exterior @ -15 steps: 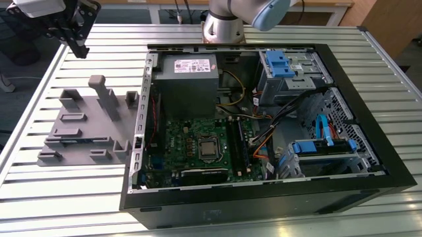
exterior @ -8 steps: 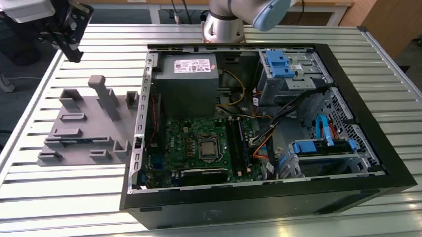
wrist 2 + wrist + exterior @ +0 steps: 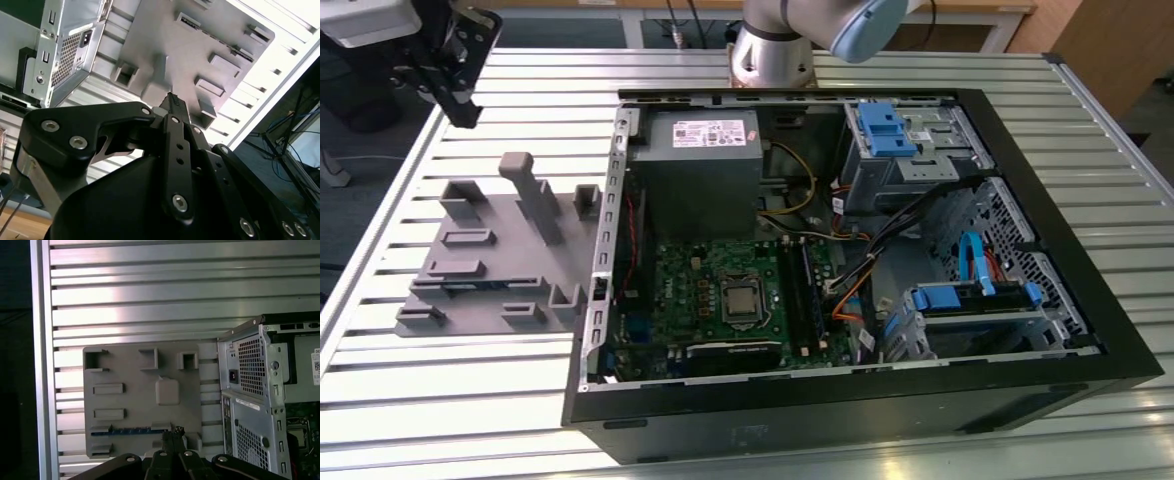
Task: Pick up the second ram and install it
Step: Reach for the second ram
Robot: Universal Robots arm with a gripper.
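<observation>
Surface (image 3: 881,65): carries two items.
Computer case (image 3: 854,410): open side up, centre and the exterior view's right.
Inside the case: power supply (image 3: 700,160) at the far end; motherboard (image 3: 680,285) on its near side; drive cage (image 3: 934,150) right of the power supply.
Parts holder (image 3: 467,250): just beside the case, on the exterior view's left.
Second ram (image 3: 130,430): in the first wrist view, lying in a holder slot.

The table (image 3: 454,400) under the black computer case (image 3: 854,410) is silver with ribbed stripes. Inside the case are a green motherboard (image 3: 687,285), a grey power-supply box (image 3: 700,170) and blue latches (image 3: 887,130). Beside the case, a plain grey holder (image 3: 130,370) bears the blue second ram (image 3: 130,430). The gripper (image 3: 173,430) is black.
</observation>
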